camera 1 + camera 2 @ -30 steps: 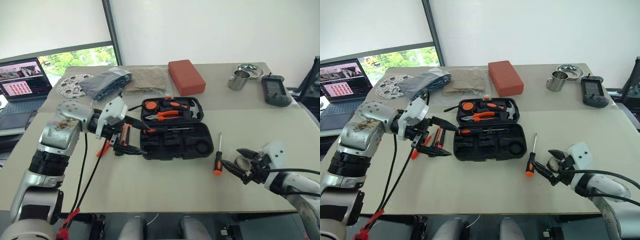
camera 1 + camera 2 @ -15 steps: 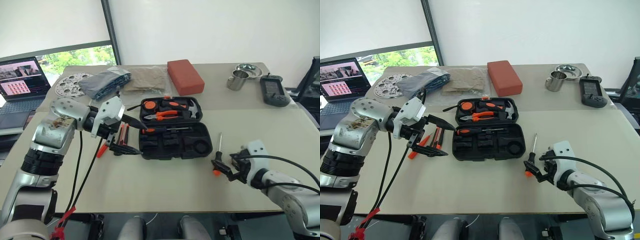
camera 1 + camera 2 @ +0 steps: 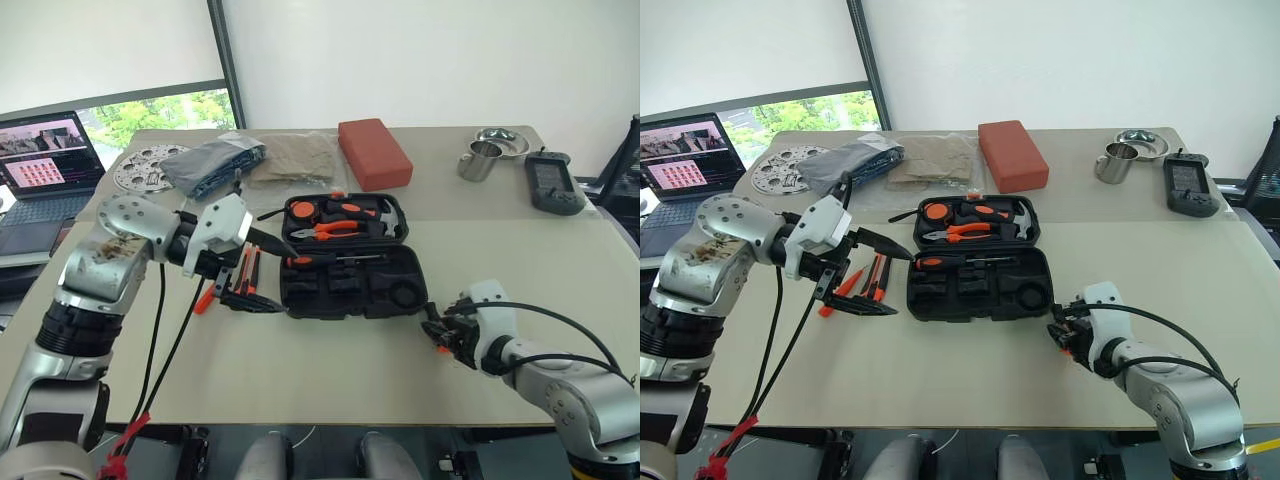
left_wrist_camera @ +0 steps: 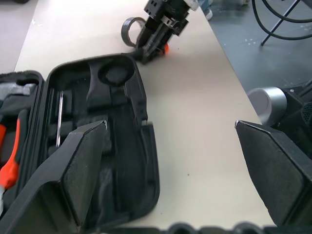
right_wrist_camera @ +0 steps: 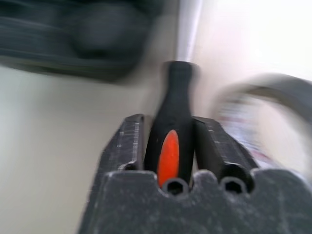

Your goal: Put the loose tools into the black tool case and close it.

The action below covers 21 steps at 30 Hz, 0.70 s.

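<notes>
Our right pincer (image 5: 170,146) had just squeezed shut on the screwdriver (image 5: 171,122) handle; a moment before it was wide and only near it. So we judged the screwdriver ready to lift toward the open tool case (image 3: 352,282) beside it. That arm reached low over the table (image 3: 300,370). Our left pincer (image 3: 262,272) hung wide open beside the case.

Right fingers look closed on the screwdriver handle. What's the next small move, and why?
Probably lift it straight up a little. The right gripper pinches the screwdriver handle, which lies on the table beside the open case and the grey roll; clearance first, then carry to a slot.
</notes>
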Available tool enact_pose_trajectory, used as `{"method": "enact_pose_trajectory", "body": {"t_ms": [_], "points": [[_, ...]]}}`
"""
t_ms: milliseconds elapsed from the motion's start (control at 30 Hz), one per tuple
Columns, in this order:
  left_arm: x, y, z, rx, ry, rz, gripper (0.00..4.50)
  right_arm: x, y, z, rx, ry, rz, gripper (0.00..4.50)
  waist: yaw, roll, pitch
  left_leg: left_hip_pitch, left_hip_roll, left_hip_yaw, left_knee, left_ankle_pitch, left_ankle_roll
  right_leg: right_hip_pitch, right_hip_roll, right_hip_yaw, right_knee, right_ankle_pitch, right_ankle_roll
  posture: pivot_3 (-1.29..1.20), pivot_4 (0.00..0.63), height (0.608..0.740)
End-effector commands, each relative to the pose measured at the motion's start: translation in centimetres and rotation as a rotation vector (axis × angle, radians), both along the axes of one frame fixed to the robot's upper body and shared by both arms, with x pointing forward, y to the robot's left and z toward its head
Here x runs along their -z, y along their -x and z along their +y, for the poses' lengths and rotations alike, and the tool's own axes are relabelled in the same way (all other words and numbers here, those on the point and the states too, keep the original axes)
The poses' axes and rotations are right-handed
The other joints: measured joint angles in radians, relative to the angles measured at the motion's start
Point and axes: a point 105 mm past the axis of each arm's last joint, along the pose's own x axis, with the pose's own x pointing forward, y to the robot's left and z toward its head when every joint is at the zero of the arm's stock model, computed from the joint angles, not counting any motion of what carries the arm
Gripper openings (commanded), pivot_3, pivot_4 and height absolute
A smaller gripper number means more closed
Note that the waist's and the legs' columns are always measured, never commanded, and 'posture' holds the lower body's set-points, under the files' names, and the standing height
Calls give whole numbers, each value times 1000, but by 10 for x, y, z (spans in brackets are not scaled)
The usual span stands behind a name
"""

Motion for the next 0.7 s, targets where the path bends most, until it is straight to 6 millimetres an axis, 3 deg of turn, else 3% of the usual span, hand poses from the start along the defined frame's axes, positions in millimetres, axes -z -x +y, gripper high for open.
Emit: {"method": "enact_pose_trajectory", "body": {"t_ms": [33, 267, 400, 533, 600, 700], "points": [[-9, 3, 0, 5, 15, -40, 4500, -14, -6, -4, 35, 1, -51, 952, -3, 0, 0, 0, 0, 0, 0, 0, 0, 0, 0, 0, 0, 0, 0, 0, 150, 707], [-8, 4, 1, -3, 19, -41, 4500, -33, -20, -22, 103, 2, -141, 951, -1, 0, 0, -1, 0, -1, -1, 1, 1, -1, 1, 0, 0, 0, 0, 0, 150, 707], [-9, 5, 3, -13, 27, -42, 4500, -53, -26, -16, 35, -6, -210, 951, -1, 0, 0, -1, 0, -1, -1, 1, 1, -1, 1, 0, 0, 0, 0, 0, 150, 707], [-11, 5, 9, -45, 37, -35, 4500, -74, -30, -2, -136, 22, -283, 951, -3, 0, 0, -1, 0, -2, -1, 1, 1, -1, 1, 0, 0, 0, 0, 0, 150, 707], [-10, 5, 17, -89, 41, -24, 4500, -82, -32, 12, -324, 87, -338, 951, -5, 1, 0, -1, 0, -2, -1, 1, 1, -1, 1, 0, 0, 0, 0, 0, 150, 707], [-9, 4, 28, -156, 50, -3, 4500, -81, -40, 22, -561, 209, -392, 951, -12, 0, 1, 0, 0, -1, -1, 1, 2, -1, 1, 0, 0, -1, 1, 0, 150, 707]]}}
